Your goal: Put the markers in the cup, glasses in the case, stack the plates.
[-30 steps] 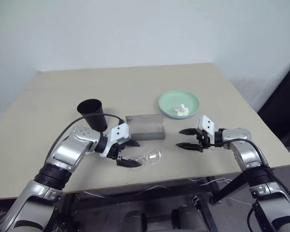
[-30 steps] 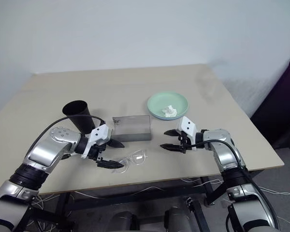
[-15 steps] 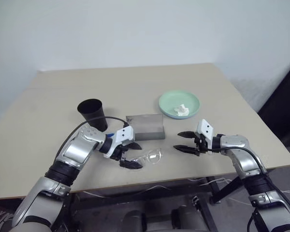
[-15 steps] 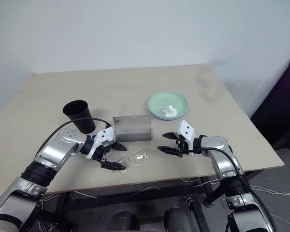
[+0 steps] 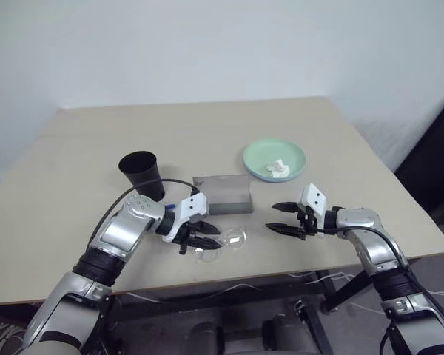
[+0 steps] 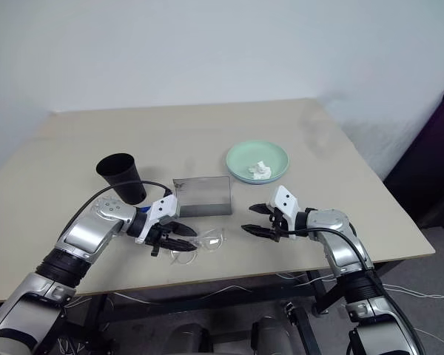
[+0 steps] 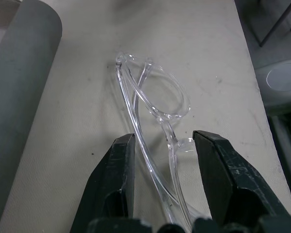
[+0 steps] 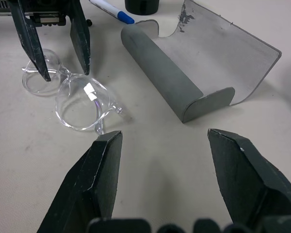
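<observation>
**Glasses step under way; you still have most of the job ahead.**
The glasses [image 5: 222,242] lie on the table [image 5: 74,170], out of their case, with your left claw [image 7: 163,160] straddling the middle of the frame; its fingers sit close on either side, and you cannot tell whether they grip it yet. At 12 o'clock from the glasses, just beside them, the grey case [image 5: 222,194] sits with its lid up, nothing visible inside. At 10 o'clock stands the black cup [image 5: 142,174], and one marker [image 8: 111,10] lies on the table near it, not in the cup. At 1 o'clock the mint green plate [image 5: 274,160] carries a small white lump [image 5: 277,168]; a second plate beneath it is hard to make out. Your right claw [image 5: 283,217] hovers at 3 o'clock, partly open and empty.
</observation>
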Robot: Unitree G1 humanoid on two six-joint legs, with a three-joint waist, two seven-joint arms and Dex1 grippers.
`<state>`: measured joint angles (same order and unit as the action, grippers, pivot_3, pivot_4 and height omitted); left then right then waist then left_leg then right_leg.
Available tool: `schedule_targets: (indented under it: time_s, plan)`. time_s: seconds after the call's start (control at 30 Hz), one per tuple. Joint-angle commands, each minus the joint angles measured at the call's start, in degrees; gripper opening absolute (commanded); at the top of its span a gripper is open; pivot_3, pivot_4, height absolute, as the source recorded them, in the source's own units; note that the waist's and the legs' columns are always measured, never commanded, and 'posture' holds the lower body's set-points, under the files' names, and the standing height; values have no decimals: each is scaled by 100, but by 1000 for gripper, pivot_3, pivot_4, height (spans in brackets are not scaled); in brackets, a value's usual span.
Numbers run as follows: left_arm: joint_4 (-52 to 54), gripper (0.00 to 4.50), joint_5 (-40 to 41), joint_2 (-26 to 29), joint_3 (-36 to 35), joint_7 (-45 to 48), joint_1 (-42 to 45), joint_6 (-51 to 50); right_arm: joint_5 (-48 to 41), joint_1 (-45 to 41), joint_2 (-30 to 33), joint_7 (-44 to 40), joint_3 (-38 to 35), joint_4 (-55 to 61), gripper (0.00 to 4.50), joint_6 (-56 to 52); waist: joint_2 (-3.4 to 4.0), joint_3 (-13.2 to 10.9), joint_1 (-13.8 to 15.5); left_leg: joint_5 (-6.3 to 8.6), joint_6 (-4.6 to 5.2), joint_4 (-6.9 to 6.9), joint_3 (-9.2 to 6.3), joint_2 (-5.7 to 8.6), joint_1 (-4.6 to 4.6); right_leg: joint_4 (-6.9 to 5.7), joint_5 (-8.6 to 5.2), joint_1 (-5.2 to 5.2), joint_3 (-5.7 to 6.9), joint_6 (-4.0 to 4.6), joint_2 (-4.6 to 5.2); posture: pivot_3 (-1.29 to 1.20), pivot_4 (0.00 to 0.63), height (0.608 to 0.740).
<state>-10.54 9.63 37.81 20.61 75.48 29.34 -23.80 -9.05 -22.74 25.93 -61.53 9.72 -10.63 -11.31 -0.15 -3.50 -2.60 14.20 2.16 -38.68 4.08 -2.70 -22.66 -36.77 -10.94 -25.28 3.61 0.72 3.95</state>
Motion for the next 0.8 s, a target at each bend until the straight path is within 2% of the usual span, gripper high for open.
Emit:
schedule_targets:
  time_s: [0.03, 0.23, 0.33, 0.47, 0.8]
  plan:
    - [187, 1876, 37, 23, -219, -108, -38, 55, -166, -129, 48, -108, -38, 218, 3059, -9, -1, 1, 0, 0, 0, -1, 0, 0, 0, 0, 0, 0, 0, 0, 0, 0, 0, 740]
    - [247, 1876, 78, 6, -258, -137, -94, 44, -584, 91, 230, -612, -37, 697, 3059, -404, -3, 1, 1, 0, 0, -2, -2, 0, 0, -1, 0, 1, -1, 0, 0, 0, 0, 740]
    - [264, 1285, 122, -21, -285, -137, -105, 24, -638, 163, 285, -639, -32, 810, 3059, -488, -5, 2, 1, 0, 0, -4, -2, 0, 1, -1, 0, 4, -1, 0, 0, 0, 0, 740]
    - [314, 26, 201, -65, -330, -95, -91, -49, -612, 187, 268, -560, -27, 794, 3059, -489, -7, 4, 1, 0, 0, -11, -4, 0, 1, -2, 0, 7, -1, 0, 0, 0, 0, 740]
    - [477, 26, 391, 6, -444, 45, -52, -234, -602, 184, 254, -444, -27, 751, 3059, -445, -10, 4, 2, -2, 4, -14, -4, 6, 2, -3, 2, 11, -11, -2, -1, 0, 0, 740]
